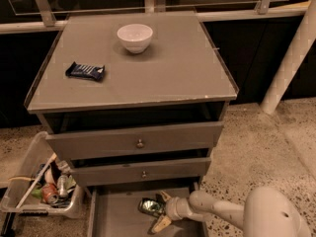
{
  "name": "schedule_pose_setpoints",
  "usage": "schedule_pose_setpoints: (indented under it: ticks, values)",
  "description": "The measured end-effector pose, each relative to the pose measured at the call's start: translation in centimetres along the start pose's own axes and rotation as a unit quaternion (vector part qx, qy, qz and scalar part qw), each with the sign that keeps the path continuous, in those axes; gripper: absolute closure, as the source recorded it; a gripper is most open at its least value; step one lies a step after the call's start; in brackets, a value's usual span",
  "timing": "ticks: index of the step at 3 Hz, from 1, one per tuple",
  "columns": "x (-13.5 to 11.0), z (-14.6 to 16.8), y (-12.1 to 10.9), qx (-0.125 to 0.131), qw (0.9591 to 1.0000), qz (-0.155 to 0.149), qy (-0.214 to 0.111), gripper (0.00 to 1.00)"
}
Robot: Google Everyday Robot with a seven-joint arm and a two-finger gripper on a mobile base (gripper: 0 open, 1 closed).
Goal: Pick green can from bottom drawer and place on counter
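Bin (29, 172) of clutter on the floor at far left. Counter (163, 78) carries a dark snack bar (85, 71) at left and a white bowl (135, 37) near the back. Bottom drawer (118, 216) is pulled out; green can (151, 207) lies on its floor, right of centre. Gripper (161, 210) sits in the drawer right at the can, fingers (162, 224) apart, one above and one below it.

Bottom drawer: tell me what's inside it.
Inside the bottom drawer lies the green can, with the gripper open around it. The drawer's back, under the drawer above, is hidden.
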State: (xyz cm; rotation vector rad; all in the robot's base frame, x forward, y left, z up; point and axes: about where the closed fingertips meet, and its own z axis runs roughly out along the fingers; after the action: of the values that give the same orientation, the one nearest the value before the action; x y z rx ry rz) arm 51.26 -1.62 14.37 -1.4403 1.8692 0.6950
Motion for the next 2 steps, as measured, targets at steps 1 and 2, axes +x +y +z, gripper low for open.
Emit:
schedule_pose_setpoints:
  ticks: [1,2]
  values:
    - [1.15,0.70,-0.14,-0.009,0.9999,0.010,0.011,0.00]
    - [1.19,0.72,-0.19,-0.009,0.9999,0.010,0.011,0.26]
